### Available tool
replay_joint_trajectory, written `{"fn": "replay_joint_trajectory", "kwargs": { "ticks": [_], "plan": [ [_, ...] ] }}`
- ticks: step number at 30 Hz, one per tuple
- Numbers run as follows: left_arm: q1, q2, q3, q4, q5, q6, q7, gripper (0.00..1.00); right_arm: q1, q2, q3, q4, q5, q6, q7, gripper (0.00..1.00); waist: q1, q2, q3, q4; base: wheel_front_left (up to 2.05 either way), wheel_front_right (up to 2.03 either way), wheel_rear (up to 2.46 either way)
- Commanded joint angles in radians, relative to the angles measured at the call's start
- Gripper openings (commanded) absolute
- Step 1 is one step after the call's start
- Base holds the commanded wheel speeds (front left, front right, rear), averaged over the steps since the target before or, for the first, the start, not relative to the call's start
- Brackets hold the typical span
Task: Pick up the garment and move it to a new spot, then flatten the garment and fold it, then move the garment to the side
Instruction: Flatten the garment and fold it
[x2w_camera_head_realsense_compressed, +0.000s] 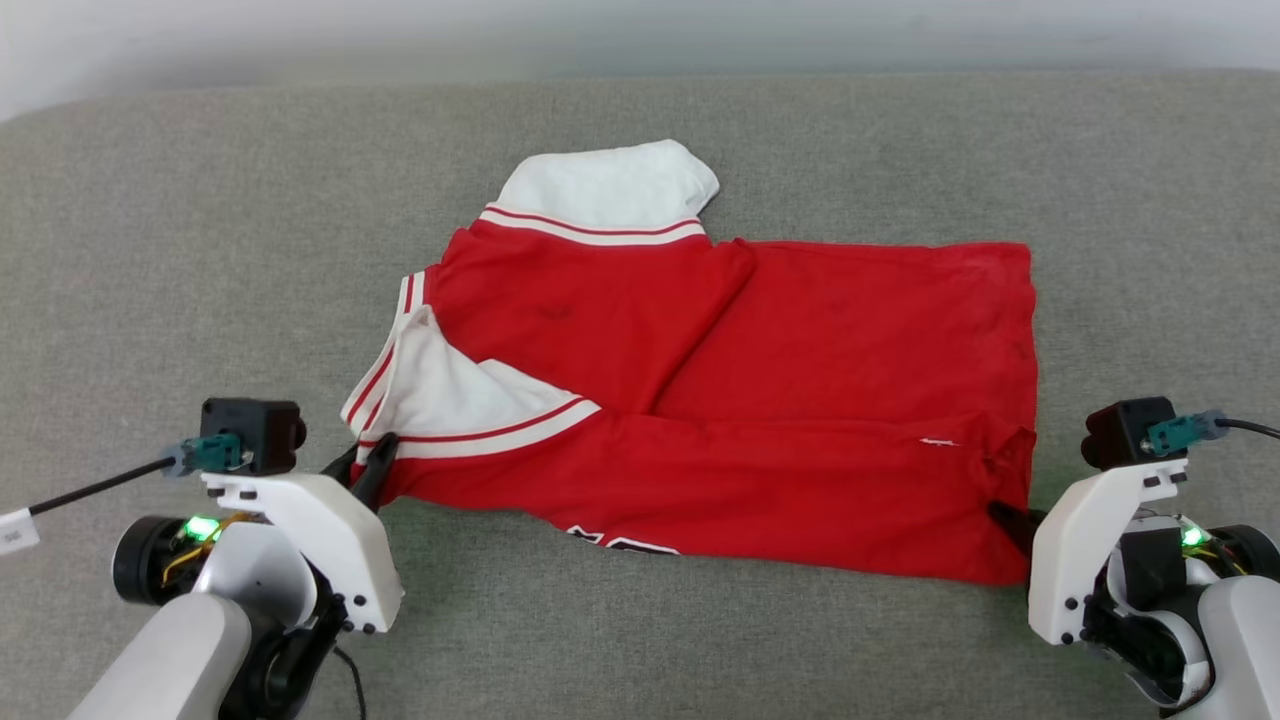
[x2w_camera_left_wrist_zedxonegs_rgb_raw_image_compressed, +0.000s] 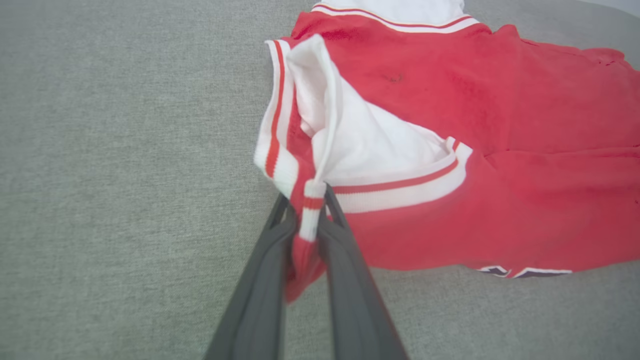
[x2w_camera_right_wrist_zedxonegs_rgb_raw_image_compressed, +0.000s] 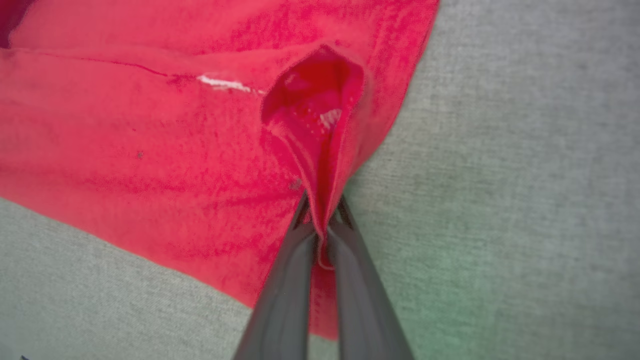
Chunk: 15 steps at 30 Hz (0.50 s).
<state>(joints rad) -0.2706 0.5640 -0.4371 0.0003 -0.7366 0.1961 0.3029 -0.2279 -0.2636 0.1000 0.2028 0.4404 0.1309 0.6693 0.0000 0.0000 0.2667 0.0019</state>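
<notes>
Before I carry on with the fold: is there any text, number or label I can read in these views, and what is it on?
No text can be read in full.
Black-and-white print at the near edge of the garment: only a sliver shows, unreadable.
White tag on the cable at the head view's left edge: too small and blurred.
Small white mark on the red cloth: no legible characters.

Our left arm reaches in from the lower left of the head view, pale forearm angled up and inward. Our left gripper (x2w_camera_head_realsense_compressed: 372, 458) has its two dark fingers (x2w_camera_left_wrist_zedxonegs_rgb_raw_image_compressed: 265, 290) pressed together on a striped fold of the garment (x2w_camera_head_realsense_compressed: 800, 400). Our right arm comes in from the lower right, and our right gripper (x2w_camera_head_realsense_compressed: 1003, 517) is likewise pinched tight on a red edge, fingers nearly touching.
</notes>
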Motion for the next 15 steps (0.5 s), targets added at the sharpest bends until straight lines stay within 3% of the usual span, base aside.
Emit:
{"fn": "replay_joint_trajectory", "kwargs": {
  "ticks": [1, 9, 15],
  "plan": [
    [0.015, 0.001, 0.006, 0.006, -0.006, 0.005, -0.01, 0.0, 0.009, 0.001, 0.017, 0.017, 0.002, 0.0, 0.003, 0.0, 0.0, 0.0, -0.018, -0.01, 0.0, 0.0, 0.0],
    [0.11, -0.01, 0.023, 0.015, -0.035, 0.032, -0.045, 0.0, 0.031, -0.017, 0.056, -0.011, 0.013, 0.0, -0.027, 0.0, 0.0, 0.0, -0.143, -0.023, 0.0, 0.0, 0.0],
    [0.234, 0.0, 0.047, -0.031, -0.058, 0.09, -0.06, 0.0, 0.094, -0.029, 0.071, -0.028, 0.022, 0.0, -0.041, 0.0, 0.0, 0.0, -0.237, -0.023, 0.0, 0.0, 0.0]
  ]
}}
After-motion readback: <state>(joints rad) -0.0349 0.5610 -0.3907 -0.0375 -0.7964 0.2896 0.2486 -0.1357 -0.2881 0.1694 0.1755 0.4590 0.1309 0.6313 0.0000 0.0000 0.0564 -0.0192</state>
